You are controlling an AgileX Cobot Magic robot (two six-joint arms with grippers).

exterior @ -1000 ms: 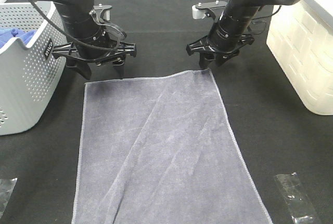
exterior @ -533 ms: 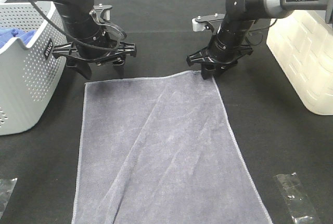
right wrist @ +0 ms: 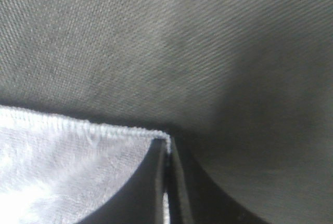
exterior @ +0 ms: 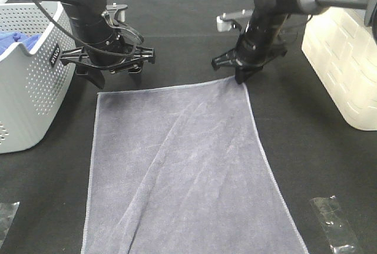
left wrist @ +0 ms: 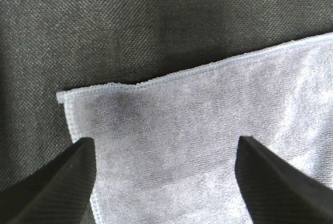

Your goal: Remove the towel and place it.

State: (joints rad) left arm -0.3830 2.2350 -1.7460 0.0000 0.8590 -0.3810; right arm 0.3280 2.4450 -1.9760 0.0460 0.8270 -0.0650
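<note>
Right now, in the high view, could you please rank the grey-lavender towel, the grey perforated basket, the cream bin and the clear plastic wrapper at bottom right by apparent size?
Largest: grey-lavender microfibre towel.
Next: grey perforated basket and cream bin, both cropped by the frame, too alike to rank.
Smallest: clear plastic wrapper.

Black woven tabletop (exterior: 194, 6). Spread flat over its middle, a grey-lavender towel (exterior: 188, 171), creased in soft diagonals, far hem straight, near end cut off by the front edge of view. At the left, standing just beside the towel, a grey perforated basket (exterior: 23, 89). At the right, well apart, a cream bin (exterior: 344, 59). Near the front corners, a right plastic scrap (exterior: 333, 227) and a left plastic scrap (exterior: 6, 218), both clear.
</note>
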